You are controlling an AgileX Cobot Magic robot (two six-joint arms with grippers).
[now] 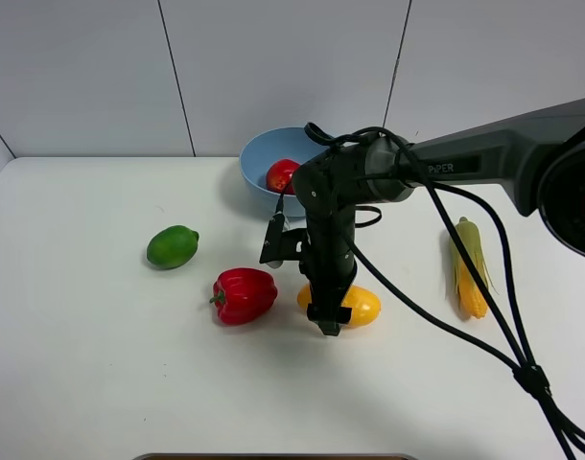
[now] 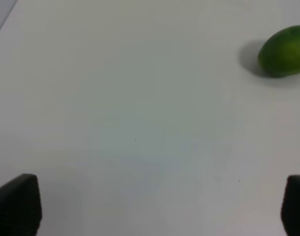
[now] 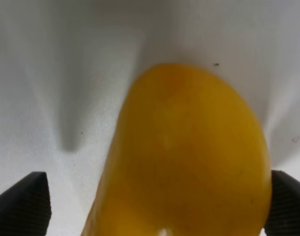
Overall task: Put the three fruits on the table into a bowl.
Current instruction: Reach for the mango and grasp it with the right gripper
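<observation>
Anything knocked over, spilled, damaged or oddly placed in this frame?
Nothing stands out. The round light-blue plastic bowl sits upright with the red apple inside; the green lime-like fruit, red bell pepper and corn cob lie intact on the white table. The right gripper straddles the yellow-orange mango, jaws open.

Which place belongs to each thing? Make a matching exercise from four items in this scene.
Things:
1. apple
2. mango
3. lime
4. corn cob

Places:
A. left of the red pepper in the high view
B. under the right gripper
C. inside the bowl
D. alone on the right side of the table

Pairs: 1-C, 2-B, 3-A, 4-D
</observation>
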